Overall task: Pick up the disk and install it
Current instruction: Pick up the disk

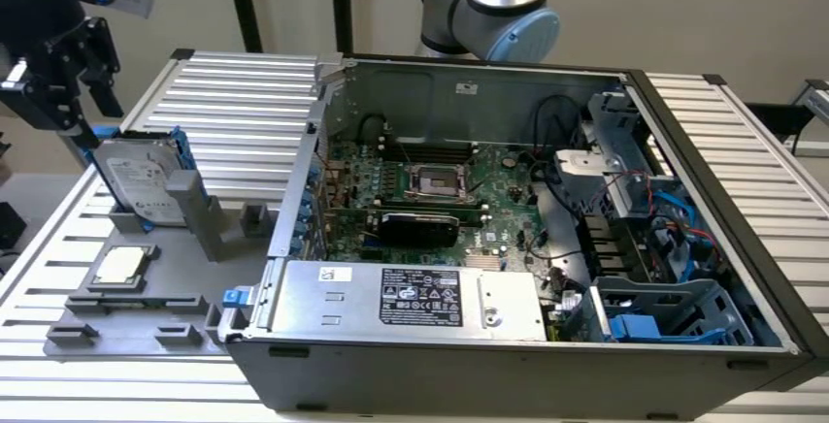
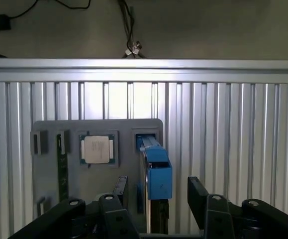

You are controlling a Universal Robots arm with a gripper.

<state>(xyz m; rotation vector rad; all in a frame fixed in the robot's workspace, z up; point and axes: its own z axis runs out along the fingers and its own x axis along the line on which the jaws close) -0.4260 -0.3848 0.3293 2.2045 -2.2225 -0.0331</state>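
Ext. view: the gripper (image 1: 72, 103) is hanging at the ext. view's upper left, just above the disk (image 1: 136, 178) and not touching it. The disk is standing upright on edge in a slot of the grey fixture plate (image 1: 130, 318), w/ its blue carrier edge facing the open PC case (image 1: 518, 374). The plate is resting on the ribbed metal table (image 1: 247, 93). A small square chip (image 1: 119, 266) is lying flat in its own pocket on the plate, nearer the camera than the disk. Inside the case the motherboard (image 1: 428, 176) is showing, w/ the silver power supply (image 1: 414, 297) along the near wall.

Wrist view: the gripper (image 2: 158, 186) is looking down on the disk (image 2: 156, 169) edge-on. Its black fingers (image 2: 197, 194) are standing either side of the blue carrier w/ gaps on both sides, so the jaws are spread wide & gripping nothing. The chip (image 2: 98, 149) is sitting in the pocket beside the disk's slot on the plate (image 2: 47, 184).
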